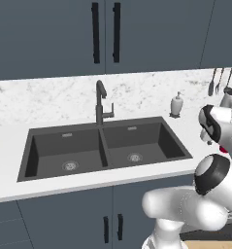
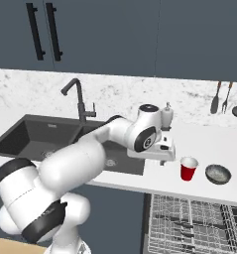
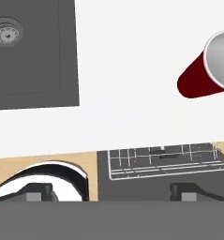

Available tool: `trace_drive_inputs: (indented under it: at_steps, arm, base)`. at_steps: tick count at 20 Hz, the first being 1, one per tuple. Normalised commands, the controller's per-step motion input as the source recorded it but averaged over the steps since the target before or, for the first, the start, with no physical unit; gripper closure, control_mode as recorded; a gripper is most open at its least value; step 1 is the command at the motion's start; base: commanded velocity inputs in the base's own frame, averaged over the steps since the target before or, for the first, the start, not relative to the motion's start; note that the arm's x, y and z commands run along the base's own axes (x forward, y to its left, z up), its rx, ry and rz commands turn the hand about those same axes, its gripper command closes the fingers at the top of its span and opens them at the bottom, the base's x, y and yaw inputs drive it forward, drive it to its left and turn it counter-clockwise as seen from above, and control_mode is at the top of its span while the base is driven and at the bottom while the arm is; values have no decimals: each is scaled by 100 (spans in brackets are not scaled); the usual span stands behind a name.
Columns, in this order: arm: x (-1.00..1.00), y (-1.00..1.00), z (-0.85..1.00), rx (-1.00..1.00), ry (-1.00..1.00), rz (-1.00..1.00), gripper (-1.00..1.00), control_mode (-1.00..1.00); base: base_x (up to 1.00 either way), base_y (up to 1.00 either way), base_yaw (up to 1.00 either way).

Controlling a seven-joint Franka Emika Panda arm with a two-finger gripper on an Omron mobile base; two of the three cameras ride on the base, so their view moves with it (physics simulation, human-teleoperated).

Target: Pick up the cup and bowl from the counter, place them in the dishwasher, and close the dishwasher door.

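Two-finger gripper (image 2: 163,159) hangs over the white counter (image 2: 224,144), just right of the dark double sink (image 2: 35,136), jaws spread wide with nothing between them. Small red cup (image 2: 188,168) with a pale inside stands upright on the counter just right of the gripper, apart from it; in the hand view the cup (image 3: 208,70) sits at the right edge. Grey round bowl (image 2: 218,173) rests just beside the cup, further right. Dishwasher pale wire rack (image 2: 189,223) is pulled out below the counter edge. White soap bottle (image 2: 167,115) stands behind the arm.
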Motion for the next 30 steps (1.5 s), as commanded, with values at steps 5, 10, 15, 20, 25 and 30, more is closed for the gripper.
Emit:
trace_drive_inputs:
  at_steps: [5,10,15,20,25,30]
  arm:
    - [29,-46,-8,0,-1,1,-100,-100]
    - [23,-39,-8,0,-3,1,-100,-100]
    - [27,-27,-8,0,-1,2,-100,-100]
    - [24,-18,-18,0,-3,1,-100,-100]
    - [24,-23,-18,0,0,1,-100,-100]
    - [26,-22,-12,0,0,0,-100,-100]
  base:
    - [0,0,0]
    - [0,0,0]
    - [0,0,0]
    - [0,0,0]
    - [0,0,0]
    - [0,0,0]
